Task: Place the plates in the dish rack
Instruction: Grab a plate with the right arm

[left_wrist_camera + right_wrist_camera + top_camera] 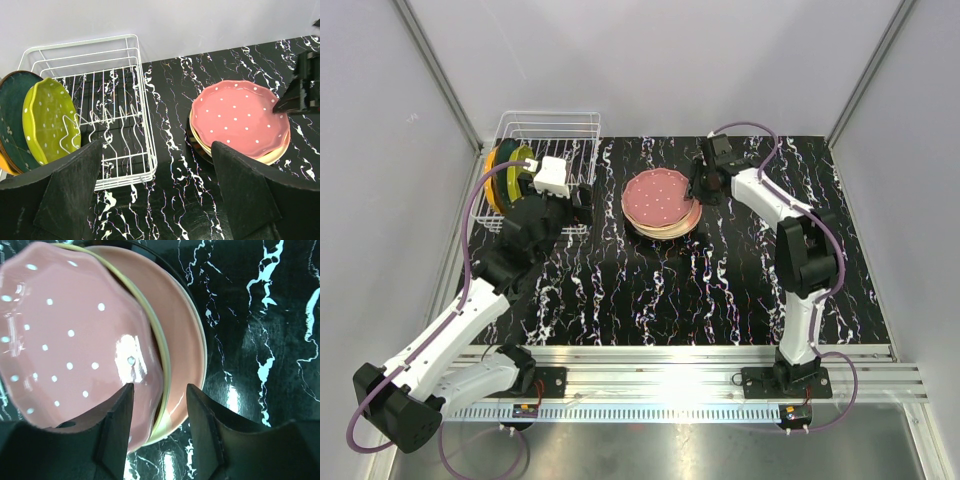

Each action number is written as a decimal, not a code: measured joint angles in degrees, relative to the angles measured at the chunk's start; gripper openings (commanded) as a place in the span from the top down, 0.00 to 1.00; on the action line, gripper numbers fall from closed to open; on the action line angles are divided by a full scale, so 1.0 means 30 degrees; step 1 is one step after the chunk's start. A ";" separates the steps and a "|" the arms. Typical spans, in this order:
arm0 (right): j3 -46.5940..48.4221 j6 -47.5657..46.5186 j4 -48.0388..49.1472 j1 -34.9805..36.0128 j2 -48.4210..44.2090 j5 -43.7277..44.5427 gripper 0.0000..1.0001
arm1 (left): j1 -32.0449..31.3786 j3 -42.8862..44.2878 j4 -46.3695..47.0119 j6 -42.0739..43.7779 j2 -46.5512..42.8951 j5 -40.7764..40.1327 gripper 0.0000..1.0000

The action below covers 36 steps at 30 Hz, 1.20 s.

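The white wire dish rack (555,135) stands at the back left. At its left end three plates stand upright: an orange one, a dark green plate (12,115) and a yellow-green dotted plate (47,120). A stack of plates (662,203) lies mid-table, topped by a pink dotted plate (65,335) over a cream-rimmed plate and a salmon plate (185,355). My right gripper (160,387) is at the stack's right edge, its jaws apart and straddling the plate rims. By the rack's near right corner, my left gripper (157,144) is wide open and empty.
Black marbled tabletop (720,290) spreads between the rack and the stack and in front of both. Grey walls enclose the table at the back and sides. A metal rail (670,365) with the arm bases runs along the near edge.
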 measured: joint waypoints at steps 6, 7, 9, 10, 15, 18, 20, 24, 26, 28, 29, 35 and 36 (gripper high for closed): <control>0.0714 0.0080 -0.0393 0.0000 0.0976 -0.0189 0.59 | 0.0000 0.0000 0.0000 0.0000 0.0000 0.0000 0.06; 0.0750 0.0073 -0.0437 0.0000 0.0976 -0.0182 0.60 | 0.0000 0.0000 0.0000 0.0000 0.0000 0.0000 0.06; 0.0787 0.0058 -0.0495 -0.0015 0.0976 -0.0109 0.62 | 0.0000 0.0000 0.0000 0.0000 0.0000 0.0000 0.06; 0.0787 0.0058 -0.0517 -0.0015 0.0976 -0.0095 0.64 | 0.0000 0.0000 0.0000 0.0000 0.0000 0.0000 0.06; 0.0787 -0.0022 -0.0597 -0.0015 0.0962 -0.0015 0.71 | 0.0000 0.0000 0.0000 0.0000 0.0000 0.0007 0.06; 0.0787 -0.0102 -0.0634 -0.0015 0.0925 0.0007 0.75 | 0.0000 0.0000 0.0000 0.0000 0.0000 0.0007 0.06; 0.0787 -0.0153 -0.0707 -0.0015 0.0867 0.0036 0.75 | 0.0000 0.0000 0.0000 0.0000 0.0000 0.0007 0.06; 0.0787 -0.0291 -0.0940 -0.0015 0.0787 0.0102 0.72 | 0.0000 0.0000 0.0000 0.0000 0.0000 0.0015 0.06; 0.0794 -0.0372 -0.1107 -0.0015 0.0743 0.0160 0.64 | 0.0000 0.0000 0.0000 0.0000 0.0000 0.0015 0.06; 0.0809 -0.0554 -0.1450 -0.0022 0.0663 0.0248 0.62 | 0.0000 0.0000 0.0000 0.0000 0.0000 0.0022 0.06; 0.0816 -0.0634 -0.1603 -0.0022 0.0612 0.0262 0.62 | 0.0000 0.0000 0.0000 0.0000 0.0000 0.0022 0.06; 0.1209 -0.0787 -0.2404 -0.0022 0.0546 0.0255 0.62 | 0.0000 0.0000 0.0000 0.0000 0.0000 0.0102 0.06; 0.1341 -0.0787 -0.2543 -0.0022 0.0546 0.0233 0.60 | 0.0000 0.0000 0.0000 0.0000 0.0000 0.0102 0.06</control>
